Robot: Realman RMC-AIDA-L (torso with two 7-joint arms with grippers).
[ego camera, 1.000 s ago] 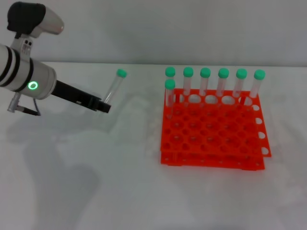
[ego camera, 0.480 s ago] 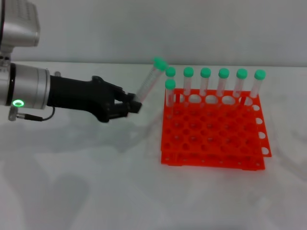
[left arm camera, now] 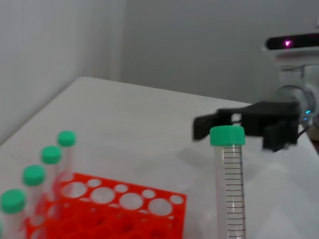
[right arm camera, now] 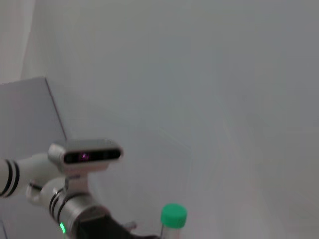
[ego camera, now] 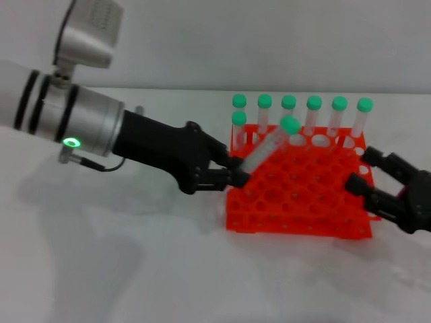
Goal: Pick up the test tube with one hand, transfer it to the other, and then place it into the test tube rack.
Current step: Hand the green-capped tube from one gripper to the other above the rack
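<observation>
right pincer (ego camera: 362, 173) body cut off at head view's edge; test tube (left arm camera: 228, 186) base out of left wrist view

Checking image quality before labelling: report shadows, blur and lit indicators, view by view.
Head view: soft shadows on the table under the left gripper; green ring glows. Left wrist view: test tube sharp, right gripper blurred. Right wrist view: mostly blank wall, hazy.

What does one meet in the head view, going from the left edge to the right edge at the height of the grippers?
silver wrist cylinder with the green ring → left gripper → test tube, held tilted over the test tube rack → right gripper, open
</observation>
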